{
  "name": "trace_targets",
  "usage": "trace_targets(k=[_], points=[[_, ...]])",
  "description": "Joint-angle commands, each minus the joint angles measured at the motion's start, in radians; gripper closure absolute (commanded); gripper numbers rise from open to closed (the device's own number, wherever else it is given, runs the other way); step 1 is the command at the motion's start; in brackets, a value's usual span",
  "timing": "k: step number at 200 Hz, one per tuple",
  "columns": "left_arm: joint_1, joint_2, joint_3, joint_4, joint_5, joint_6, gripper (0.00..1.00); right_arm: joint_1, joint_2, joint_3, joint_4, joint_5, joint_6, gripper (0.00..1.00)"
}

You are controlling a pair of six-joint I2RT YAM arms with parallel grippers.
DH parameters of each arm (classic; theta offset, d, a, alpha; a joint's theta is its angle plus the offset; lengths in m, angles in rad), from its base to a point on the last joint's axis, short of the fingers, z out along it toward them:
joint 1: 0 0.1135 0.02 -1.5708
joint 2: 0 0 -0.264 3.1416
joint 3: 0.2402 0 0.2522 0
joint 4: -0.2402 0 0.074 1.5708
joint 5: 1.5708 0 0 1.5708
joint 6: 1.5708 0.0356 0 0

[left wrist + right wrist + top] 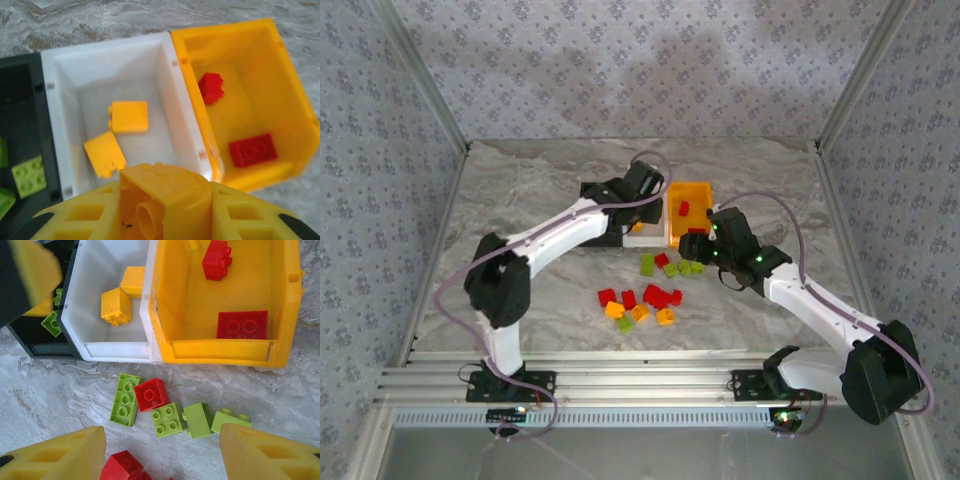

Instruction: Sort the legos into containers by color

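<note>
My left gripper (165, 202) is shut on an orange-yellow lego (172, 187) above the near wall of the white container (60, 115), which holds two orange-yellow legos (129, 116). Beside it, the orange-yellow container (295, 120) holds two red legos (252, 149). The black container (20, 100) at the left has light green legos (29, 175) in it. My right gripper (162, 440) hangs open over green legos (167, 420) and a red lego (151, 394) lying on the table in front of the containers. From above, the left gripper (645, 200) and right gripper (698, 245) flank the orange-yellow container (672, 215).
More loose red, green and orange-yellow legos (640, 300) lie scattered on the marble table (540, 180) nearer the arm bases. Patterned walls enclose the table on three sides. The left arm reaches across the black container.
</note>
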Motion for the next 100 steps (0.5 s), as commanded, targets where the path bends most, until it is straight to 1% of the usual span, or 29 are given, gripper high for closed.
trace_targets(k=[1, 22, 43, 66, 100], points=[[0.018, 0.101, 0.107, -0.067, -0.031, 0.04, 0.74, -0.011, -0.033, -0.026, -0.025, 0.001, 0.018, 0.36], [0.023, 0.172, 0.189, -0.093, -0.041, 0.041, 0.71, -0.015, -0.049, -0.048, -0.028, -0.011, 0.024, 0.36], [0.027, 0.211, 0.24, -0.107, -0.038, 0.036, 0.65, -0.015, -0.065, -0.072, -0.029, -0.013, 0.031, 0.36], [0.027, 0.227, 0.278, -0.118, -0.024, 0.029, 0.51, -0.016, -0.07, -0.095, -0.037, -0.014, 0.041, 0.34], [0.023, 0.187, 0.305, -0.115, 0.009, 0.02, 0.32, -0.023, -0.06, -0.113, -0.041, -0.007, 0.045, 0.31]])
